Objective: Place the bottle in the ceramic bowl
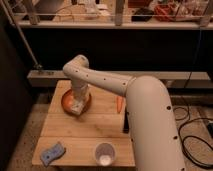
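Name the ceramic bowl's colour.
The ceramic bowl is orange-brown, camera view; the end effector hangs over it.

The arm [145, 115] is arching over the tabletop's [95, 127] right edge and spanning leftward, with its wrist [79, 89] pointing straight down. The gripper [76, 104] is hanging low near the far left corner.
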`<state>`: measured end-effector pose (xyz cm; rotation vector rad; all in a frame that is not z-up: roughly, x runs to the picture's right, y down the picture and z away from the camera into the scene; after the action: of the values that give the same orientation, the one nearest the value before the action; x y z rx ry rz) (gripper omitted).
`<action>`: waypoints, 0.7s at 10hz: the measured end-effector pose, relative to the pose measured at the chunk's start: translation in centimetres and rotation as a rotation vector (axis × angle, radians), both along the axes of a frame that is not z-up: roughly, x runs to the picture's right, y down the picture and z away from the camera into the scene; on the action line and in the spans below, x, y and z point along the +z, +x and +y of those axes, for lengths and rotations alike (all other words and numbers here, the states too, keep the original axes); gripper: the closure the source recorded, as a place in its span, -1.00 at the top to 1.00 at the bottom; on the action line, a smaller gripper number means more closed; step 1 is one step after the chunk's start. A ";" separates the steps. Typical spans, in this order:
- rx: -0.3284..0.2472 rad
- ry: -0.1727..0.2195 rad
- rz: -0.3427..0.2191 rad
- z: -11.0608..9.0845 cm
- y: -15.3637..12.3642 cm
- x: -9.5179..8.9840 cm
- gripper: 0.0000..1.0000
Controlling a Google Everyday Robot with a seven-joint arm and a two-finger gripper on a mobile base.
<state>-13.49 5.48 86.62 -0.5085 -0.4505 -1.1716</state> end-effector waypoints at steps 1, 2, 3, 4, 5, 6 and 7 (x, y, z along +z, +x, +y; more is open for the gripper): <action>-0.001 0.000 0.000 0.0 0.0 0.0 -0.47; -0.002 0.000 -0.001 0.0 0.0 0.0 -0.47; -0.003 0.000 -0.001 0.0 0.0 0.0 -0.47; -0.004 0.000 -0.001 0.0 0.0 0.0 -0.47; -0.005 0.001 -0.002 0.1 0.0 0.0 -0.47; -0.006 0.001 -0.002 0.1 0.0 0.0 -0.47; -0.007 0.001 -0.002 0.1 0.0 0.0 -0.47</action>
<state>-13.46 5.54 86.65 -0.5082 -0.4507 -1.1790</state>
